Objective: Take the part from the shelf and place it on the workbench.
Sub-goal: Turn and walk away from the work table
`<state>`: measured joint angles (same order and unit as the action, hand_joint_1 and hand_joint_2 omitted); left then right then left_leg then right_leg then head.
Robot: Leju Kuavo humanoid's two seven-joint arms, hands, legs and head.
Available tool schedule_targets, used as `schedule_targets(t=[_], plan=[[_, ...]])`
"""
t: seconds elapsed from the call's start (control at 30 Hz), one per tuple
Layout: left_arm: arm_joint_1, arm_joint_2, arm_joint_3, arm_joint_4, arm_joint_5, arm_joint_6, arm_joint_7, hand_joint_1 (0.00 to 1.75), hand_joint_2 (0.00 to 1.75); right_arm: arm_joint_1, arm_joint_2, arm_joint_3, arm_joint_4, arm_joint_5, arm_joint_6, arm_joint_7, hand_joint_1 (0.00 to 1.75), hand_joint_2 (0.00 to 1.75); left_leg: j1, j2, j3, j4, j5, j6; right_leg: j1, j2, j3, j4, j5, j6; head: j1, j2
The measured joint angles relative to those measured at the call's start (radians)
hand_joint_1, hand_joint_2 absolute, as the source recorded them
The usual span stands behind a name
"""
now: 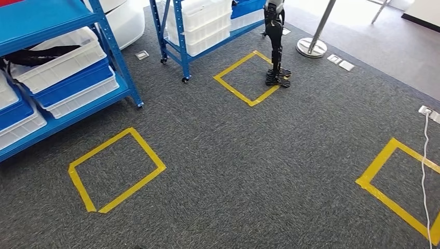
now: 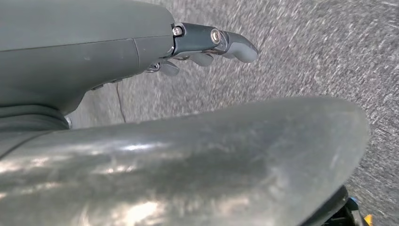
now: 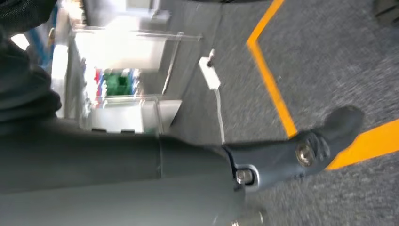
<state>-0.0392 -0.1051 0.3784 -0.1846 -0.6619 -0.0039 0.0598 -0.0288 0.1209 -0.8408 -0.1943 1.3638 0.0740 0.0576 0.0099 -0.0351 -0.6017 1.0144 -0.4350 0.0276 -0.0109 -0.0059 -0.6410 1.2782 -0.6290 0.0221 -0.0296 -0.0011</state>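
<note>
A blue shelf (image 1: 113, 52) stands at the left in the head view. In a white bin (image 1: 72, 59) on it lies a long black part (image 1: 39, 55), partly hidden by the shelf board above. My left hand (image 2: 202, 42) hangs over grey carpet, its fingers stretched out and apart with nothing in them. My right hand (image 3: 291, 157) also hangs over the carpet near a yellow tape line (image 3: 270, 80), one dark finger extended, holding nothing.
A second blue shelf (image 1: 179, 41) with white bins stands farther back. Another robot's black legs (image 1: 276, 52) stand by a yellow tape square (image 1: 249, 78). More tape squares (image 1: 117, 168) mark the carpet. A white cable (image 1: 425, 171) runs at the right, a pole base (image 1: 311, 47) behind.
</note>
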Motion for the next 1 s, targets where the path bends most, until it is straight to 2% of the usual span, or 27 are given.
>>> schedule_targets(t=[0.03,0.07,0.1,0.13,0.17,0.2,0.23,0.27,0.3,0.33,0.37,0.43,0.47,0.5,0.53,0.57,0.6,0.67,0.7,0.73,0.8,0.83,0.87,0.93,0.97,1.0], plan=[[0.001,0.000,0.000,0.000,-0.001,-0.001,0.001,0.00,0.00,0.000,0.000,0.000,0.000,0.000,0.000,0.000,0.00,0.00,0.000,-0.017,-0.001,0.000,0.001,-0.001,-0.002,0.002,-0.009,0.010,0.004,0.007,0.000,0.000],[0.002,0.000,0.000,0.000,-0.001,-0.001,0.002,0.00,0.00,0.000,-0.001,0.000,0.000,0.000,0.000,0.000,0.00,0.00,0.001,-0.033,-0.001,0.001,0.003,-0.002,-0.005,0.004,0.003,-0.022,0.026,0.016,0.000,0.000],[0.003,0.000,0.000,0.000,-0.002,-0.002,0.002,0.00,0.00,0.000,-0.002,0.000,0.000,0.000,0.000,0.000,0.00,0.00,0.003,-0.049,-0.001,0.001,0.005,-0.006,-0.009,0.013,0.030,-0.085,0.057,0.027,0.000,0.000],[0.004,0.000,0.000,0.000,-0.003,-0.003,0.002,0.00,0.00,0.000,-0.002,0.000,0.001,0.000,0.000,0.000,0.00,0.00,0.003,-0.064,-0.002,0.002,0.006,-0.010,-0.014,0.035,0.061,-0.155,0.085,0.036,0.001,0.000],[0.003,0.000,0.000,0.000,-0.005,-0.003,0.002,0.00,0.00,-0.001,-0.003,0.000,0.001,0.001,0.000,-0.001,0.00,0.00,0.002,-0.077,-0.005,0.004,0.007,-0.016,-0.018,0.054,0.085,-0.213,0.108,0.037,0.003,0.000],[0.003,0.000,0.000,0.000,-0.006,-0.003,0.002,0.00,0.00,-0.002,-0.002,0.000,0.001,0.001,0.000,-0.001,0.00,0.00,0.001,-0.087,-0.008,0.005,0.009,-0.023,-0.020,0.069,0.099,-0.247,0.120,0.032,0.003,0.000],[0.004,0.001,0.000,0.000,-0.008,-0.003,0.002,0.00,0.00,-0.003,-0.002,0.000,0.002,0.002,0.000,-0.001,0.00,0.00,0.000,-0.096,-0.011,0.004,0.011,-0.030,-0.018,0.076,0.104,-0.260,0.124,0.023,0.002,0.000],[0.006,0.001,0.000,0.000,-0.009,-0.003,0.003,0.00,0.00,-0.004,-0.002,0.000,0.002,0.002,0.000,-0.001,0.00,0.00,0.001,-0.104,-0.014,0.002,0.014,-0.037,-0.015,0.065,0.105,-0.260,0.128,0.012,0.002,0.000],[0.009,0.002,0.000,0.000,-0.010,-0.003,0.003,0.00,0.00,-0.005,-0.002,0.000,0.002,0.003,-0.001,-0.001,0.00,0.00,0.003,-0.103,-0.016,0.002,0.016,-0.042,-0.015,0.054,0.107,-0.261,0.131,0.003,0.000,0.000],[0.012,0.002,0.000,0.000,-0.011,-0.003,0.004,0.00,0.00,-0.005,-0.003,0.000,0.002,0.003,-0.001,-0.001,0.00,0.00,0.003,-0.086,-0.021,0.009,0.012,-0.046,-0.015,0.043,0.109,-0.263,0.135,-0.005,-0.002,0.000],[0.013,0.002,0.000,0.000,-0.013,-0.003,0.005,0.00,0.00,-0.003,-0.003,0.000,0.002,0.004,-0.001,-0.001,0.00,0.00,0.002,-0.057,-0.032,0.035,-0.006,-0.050,-0.016,0.030,0.109,-0.264,0.137,-0.012,-0.006,0.000],[0.010,0.002,0.000,0.000,-0.015,-0.004,0.006,0.00,0.00,0.002,-0.003,0.000,0.002,0.005,-0.001,-0.001,0.00,0.00,0.000,0.007,-0.078,0.143,-0.070,-0.054,-0.012,0.002,0.110,-0.265,0.137,-0.022,-0.014,0.000],[0.009,0.002,0.000,0.000,-0.015,-0.004,0.006,0.00,0.00,0.004,-0.003,0.000,0.002,0.005,-0.001,-0.001,0.00,0.00,0.001,0.023,-0.108,0.211,-0.104,-0.055,-0.008,-0.014,0.110,-0.265,0.136,-0.026,-0.016,0.000],[0.008,0.001,0.000,0.000,-0.016,-0.004,0.005,0.00,0.00,0.005,-0.003,0.000,0.002,0.006,-0.001,-0.001,0.00,0.00,0.001,0.029,-0.130,0.263,-0.124,-0.056,-0.005,-0.030,0.111,-0.265,0.135,-0.027,-0.016,0.000],[0.008,0.001,0.000,0.000,-0.016,-0.004,0.004,0.00,0.00,0.005,-0.003,0.000,0.002,0.006,-0.001,-0.001,0.00,0.00,0.002,0.031,-0.137,0.284,-0.126,-0.055,-0.003,-0.045,0.111,-0.264,0.133,-0.029,-0.016,0.000],[0.010,0.001,0.000,0.000,-0.017,-0.004,0.002,0.00,0.00,0.004,-0.003,0.000,0.002,0.006,-0.001,-0.001,0.00,0.00,0.001,0.035,-0.125,0.268,-0.111,-0.053,-0.001,-0.058,0.113,-0.264,0.132,-0.030,-0.016,0.000],[0.010,0.001,0.000,0.000,-0.018,-0.003,0.000,0.00,0.00,0.004,-0.002,0.000,0.002,0.006,-0.001,-0.001,0.00,0.00,0.001,0.043,-0.092,0.213,-0.081,-0.050,0.000,-0.071,0.116,-0.264,0.130,-0.031,-0.016,0.000],[0.008,0.001,0.000,0.000,-0.018,-0.003,-0.006,0.00,0.00,0.003,-0.001,0.000,0.002,0.006,-0.002,-0.003,0.00,0.00,-0.006,0.082,-0.018,0.083,-0.035,-0.039,0.005,-0.094,0.122,-0.264,0.124,-0.028,-0.016,0.000],[0.006,0.001,0.000,0.000,-0.018,-0.003,-0.009,0.00,0.00,0.003,0.000,0.000,0.002,0.006,-0.003,-0.004,0.00,0.00,-0.011,0.096,0.004,0.041,-0.025,-0.033,0.008,-0.104,0.124,-0.263,0.121,-0.024,-0.015,0.000],[0.004,0.001,0.000,0.000,-0.018,-0.003,-0.011,0.00,0.00,0.002,0.000,0.000,0.002,0.006,-0.003,-0.005,0.00,0.00,-0.016,0.103,0.011,0.024,-0.025,-0.028,0.011,-0.114,0.126,-0.263,0.119,-0.020,-0.015,0.000],[0.005,0.001,0.000,0.000,-0.018,-0.003,-0.012,0.00,0.00,-0.001,0.001,0.000,0.002,0.006,-0.004,-0.005,0.00,0.00,-0.020,0.083,0.009,0.018,-0.023,-0.019,0.013,-0.131,0.131,-0.265,0.115,-0.011,-0.015,0.000],[0.007,0.001,0.000,0.000,-0.018,-0.004,-0.013,0.00,0.00,-0.003,0.001,0.000,0.002,0.006,-0.004,-0.005,0.00,0.00,-0.018,0.071,0.011,0.013,-0.020,-0.013,0.012,-0.122,0.130,-0.261,0.111,-0.006,-0.014,0.000],[0.007,0.001,0.000,0.000,-0.018,-0.004,-0.013,0.00,0.00,-0.004,0.000,0.000,0.002,0.006,-0.005,-0.005,0.00,0.00,-0.014,0.059,0.012,0.008,-0.016,-0.006,0.011,-0.099,0.123,-0.243,0.099,-0.004,-0.013,0.000],[0.004,0.000,0.000,0.000,-0.019,-0.004,-0.013,0.00,0.00,-0.002,0.000,0.000,0.002,0.006,-0.005,-0.006,0.00,0.00,-0.007,0.035,0.010,0.003,-0.008,0.005,0.007,-0.034,0.078,-0.152,0.054,-0.006,-0.008,0.000],[0.002,0.000,0.000,0.000,-0.019,-0.005,-0.013,0.00,0.00,-0.001,0.000,0.000,0.002,0.006,-0.005,-0.006,0.00,0.00,-0.006,0.025,0.008,0.003,-0.006,0.008,0.006,-0.016,0.054,-0.104,0.032,-0.009,-0.006,0.000],[0.001,0.000,0.000,0.000,-0.019,-0.005,-0.013,0.00,0.00,-0.001,0.000,0.000,0.002,0.006,-0.005,-0.006,0.00,0.00,-0.006,0.018,0.006,0.003,-0.005,0.009,0.005,-0.008,0.037,-0.069,0.018,-0.011,-0.005,0.000]])
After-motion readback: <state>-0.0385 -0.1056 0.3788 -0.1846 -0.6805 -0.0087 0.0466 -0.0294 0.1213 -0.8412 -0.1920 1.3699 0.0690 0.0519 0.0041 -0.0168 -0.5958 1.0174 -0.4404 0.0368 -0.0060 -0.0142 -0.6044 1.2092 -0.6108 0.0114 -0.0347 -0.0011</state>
